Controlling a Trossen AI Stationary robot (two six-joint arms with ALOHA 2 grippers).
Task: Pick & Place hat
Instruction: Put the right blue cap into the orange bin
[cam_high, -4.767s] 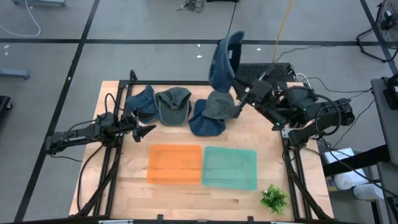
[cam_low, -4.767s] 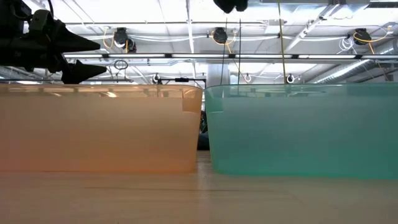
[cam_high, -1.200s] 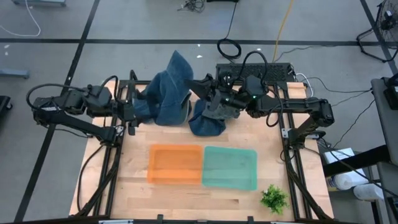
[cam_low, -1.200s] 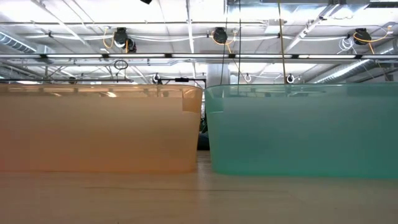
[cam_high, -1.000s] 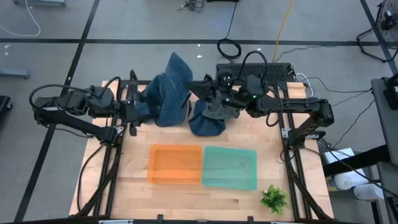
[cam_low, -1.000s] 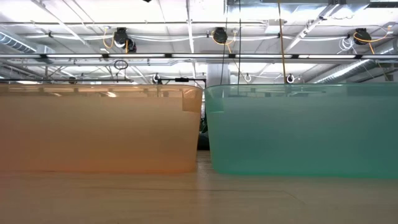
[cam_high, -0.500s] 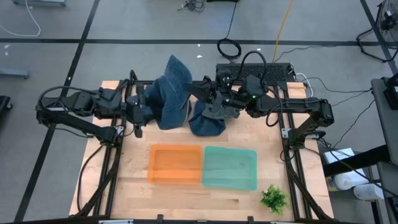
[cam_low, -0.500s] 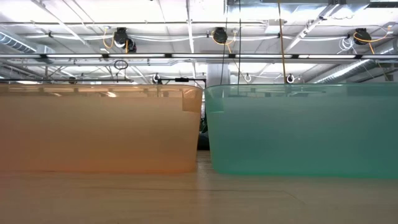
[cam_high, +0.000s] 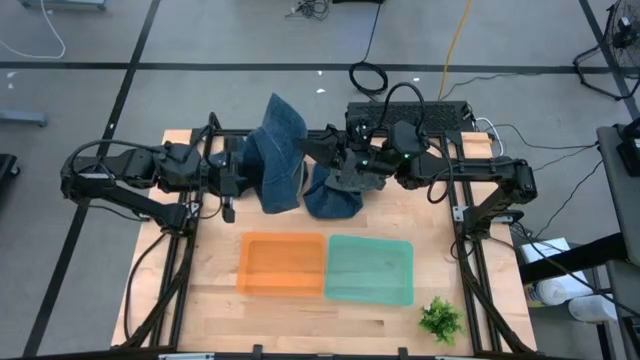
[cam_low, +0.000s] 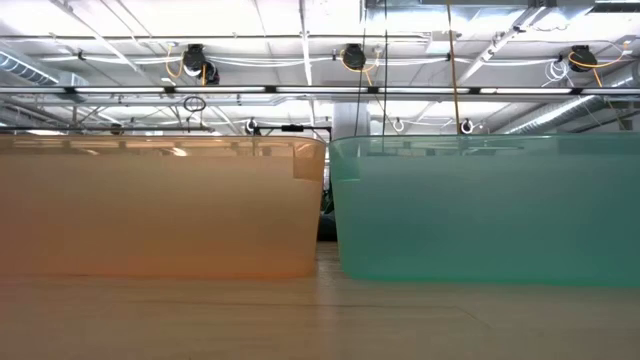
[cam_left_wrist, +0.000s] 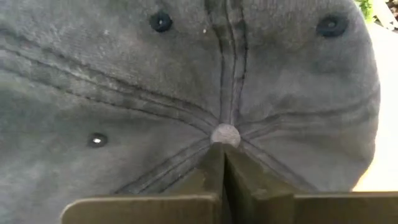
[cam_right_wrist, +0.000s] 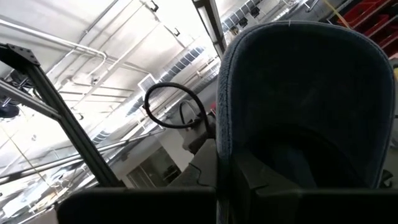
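Note:
A blue hat (cam_high: 278, 150) hangs in the air above the table's far side, between my two grippers. My left gripper (cam_high: 243, 166) meets it from the left and is shut on its crown (cam_left_wrist: 186, 74). My right gripper (cam_high: 318, 148) meets it from the right and is shut on its edge; the brim (cam_right_wrist: 298, 81) rises past the fingers. Below, a second blue hat (cam_high: 330, 202) and a grey hat (cam_high: 352, 172) lie on the table. The low view shows neither gripper. My left gripper pinches a fold of the crown cloth just beside the top button (cam_left_wrist: 225, 134) between its two shut fingers (cam_left_wrist: 211, 180). The fingers come level from the table's left. The hat is clear of the table. My right gripper pinches the hat's edge (cam_right_wrist: 224, 146) between its two shut fingers, coming roughly level from the table's right. The fingers themselves hide the exact spot. The hat stands upright above the fingers, clear of the table.
An orange bin (cam_high: 281, 265) and a teal bin (cam_high: 370, 270) stand side by side at the table's middle, filling the low view (cam_low: 160, 210). A small green plant (cam_high: 440, 320) sits at the near right corner. A dark blue hat (cam_high: 222, 178) lies under the left arm.
My left gripper has moved toward the table's right, up to the raised blue hat, and has shut on its crown. The hat has stayed in the air in my right gripper, shifting toward the left.

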